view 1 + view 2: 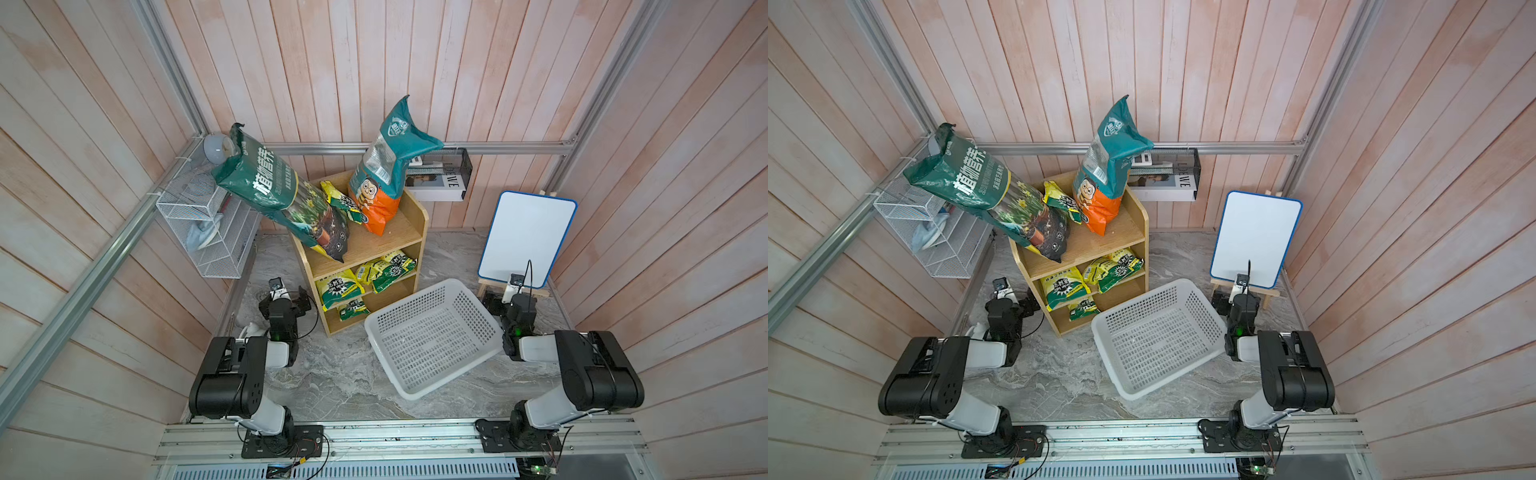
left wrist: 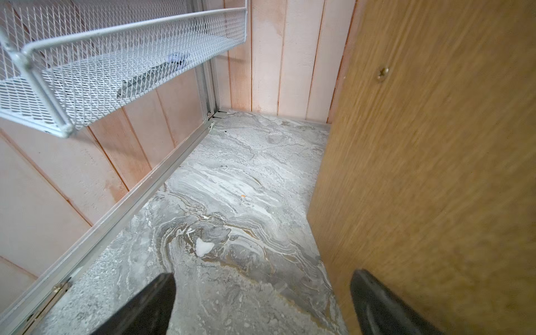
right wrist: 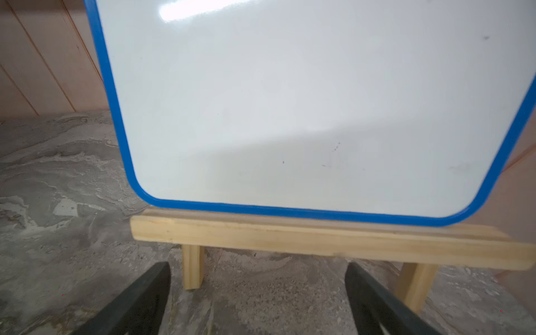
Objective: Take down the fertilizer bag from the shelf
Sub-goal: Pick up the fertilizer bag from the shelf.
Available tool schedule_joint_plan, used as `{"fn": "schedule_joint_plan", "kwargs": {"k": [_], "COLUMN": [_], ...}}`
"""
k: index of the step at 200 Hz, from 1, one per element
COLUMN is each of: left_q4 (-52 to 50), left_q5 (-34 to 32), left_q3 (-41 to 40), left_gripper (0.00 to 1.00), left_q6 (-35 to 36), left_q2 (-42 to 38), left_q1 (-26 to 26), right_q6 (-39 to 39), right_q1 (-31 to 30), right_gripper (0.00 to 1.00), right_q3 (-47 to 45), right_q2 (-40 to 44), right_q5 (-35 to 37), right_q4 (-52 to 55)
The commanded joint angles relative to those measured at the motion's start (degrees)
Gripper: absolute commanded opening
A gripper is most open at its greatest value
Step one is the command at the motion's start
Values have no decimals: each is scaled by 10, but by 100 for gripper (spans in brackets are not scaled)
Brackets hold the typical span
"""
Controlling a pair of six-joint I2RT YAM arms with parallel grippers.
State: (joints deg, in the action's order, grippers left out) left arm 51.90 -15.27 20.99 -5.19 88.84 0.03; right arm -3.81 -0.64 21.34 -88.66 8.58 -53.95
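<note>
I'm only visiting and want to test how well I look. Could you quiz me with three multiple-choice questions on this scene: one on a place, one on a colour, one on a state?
1. Where is the white basket?
A) on the marbled surface in front of the shelf
B) on top of the shelf
C) inside the shelf

2. What colour is the whiteboard frame?
A) red
B) blue
C) green

3. How is the right claw?
A) shut tight
B) gripping something
C) open, holding nothing

Answers:
1. A, both top views show it on the surface before the shelf.
2. B, a blue edge rings the board.
3. C, its wrist view shows it spread wide with nothing between.
</note>
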Motion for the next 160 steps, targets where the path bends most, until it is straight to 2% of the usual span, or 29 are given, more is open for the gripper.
{"fn": "schedule_joint_plan", "kwargs": {"k": [1, 139, 160], "left_q4": [11, 9, 10], "left_q5": [4, 3, 4], "left_q3": [4, 5, 4], "left_gripper": [100, 100, 100], "left_q6": [-3, -3, -3], "left_q2": [4, 5, 4], "left_q1": [-2, -2, -1], "right_q6": [4, 3, 1], "right_q1": [3, 5, 3], "right_gripper": [98, 98, 98], "right_q3": [-2, -6, -42], "right_q2": [-6, -5, 35], "right_q5": [-9, -10, 4], "right_q4": [3, -1, -41]}}
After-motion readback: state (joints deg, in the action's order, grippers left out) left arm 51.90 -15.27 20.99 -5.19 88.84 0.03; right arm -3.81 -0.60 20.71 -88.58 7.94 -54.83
